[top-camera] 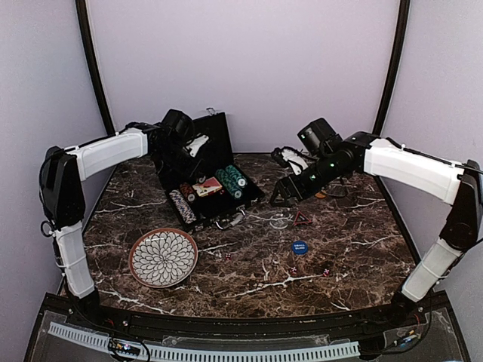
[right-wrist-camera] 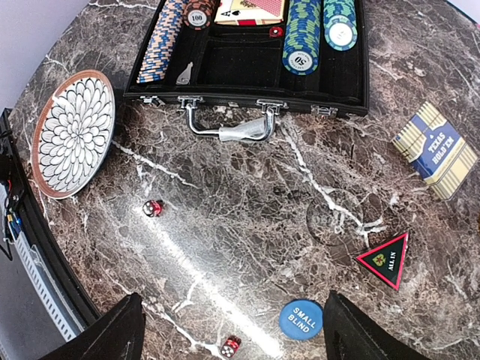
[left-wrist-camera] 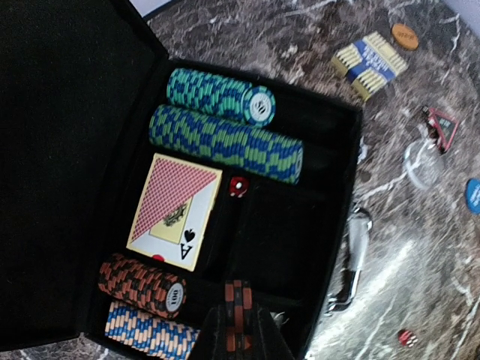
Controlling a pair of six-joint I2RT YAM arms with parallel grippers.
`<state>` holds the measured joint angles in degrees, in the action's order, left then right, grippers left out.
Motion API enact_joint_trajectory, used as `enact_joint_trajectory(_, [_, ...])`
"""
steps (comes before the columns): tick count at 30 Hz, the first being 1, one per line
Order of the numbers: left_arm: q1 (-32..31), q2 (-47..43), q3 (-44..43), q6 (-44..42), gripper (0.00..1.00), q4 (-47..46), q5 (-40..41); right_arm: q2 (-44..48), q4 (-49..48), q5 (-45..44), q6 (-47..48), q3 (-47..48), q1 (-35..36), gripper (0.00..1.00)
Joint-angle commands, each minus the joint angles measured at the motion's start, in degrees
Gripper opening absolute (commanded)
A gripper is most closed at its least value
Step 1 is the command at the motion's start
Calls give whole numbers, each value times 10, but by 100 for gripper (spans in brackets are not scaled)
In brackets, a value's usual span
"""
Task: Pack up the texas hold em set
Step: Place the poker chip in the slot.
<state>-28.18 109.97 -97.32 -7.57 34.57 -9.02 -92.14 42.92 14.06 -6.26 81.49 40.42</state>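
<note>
I see my left gripper (left-wrist-camera: 238, 330) clamped on a short orange-black chip stack (left-wrist-camera: 238, 296) over the open briefcase (top-camera: 219, 143) (far left, lid up), right gripper (right-wrist-camera: 230, 301) spread wide, holding nothing, above the blue button (right-wrist-camera: 301, 320).

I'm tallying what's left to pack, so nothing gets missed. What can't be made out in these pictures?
Orange button: left wrist view, lettering too small and blurred.
Red die: top view, faces too small.
Left gripper: left wrist view, fingers cut by the bottom edge, chip stack between them.
Case, dark compartment: left wrist view, contents lost in shadow.
</note>
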Motion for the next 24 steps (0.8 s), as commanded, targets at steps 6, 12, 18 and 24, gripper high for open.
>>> enact_joint_trajectory(6, [-2,65,-10,-177,0,73,82,5,-27,16,3,-20,-9,83])
enact_joint_trajectory(12, [-2,89,-15,-197,0,62,110,1,-24,15,2,-23,-10,83])
enact_joint_trajectory(18, [-2,111,-24,-211,0,54,124,-10,-22,17,1,-22,-10,83])
enact_joint_trajectory(24, [-2,129,-42,-217,0,51,125,-16,-22,20,-3,-23,-10,83])
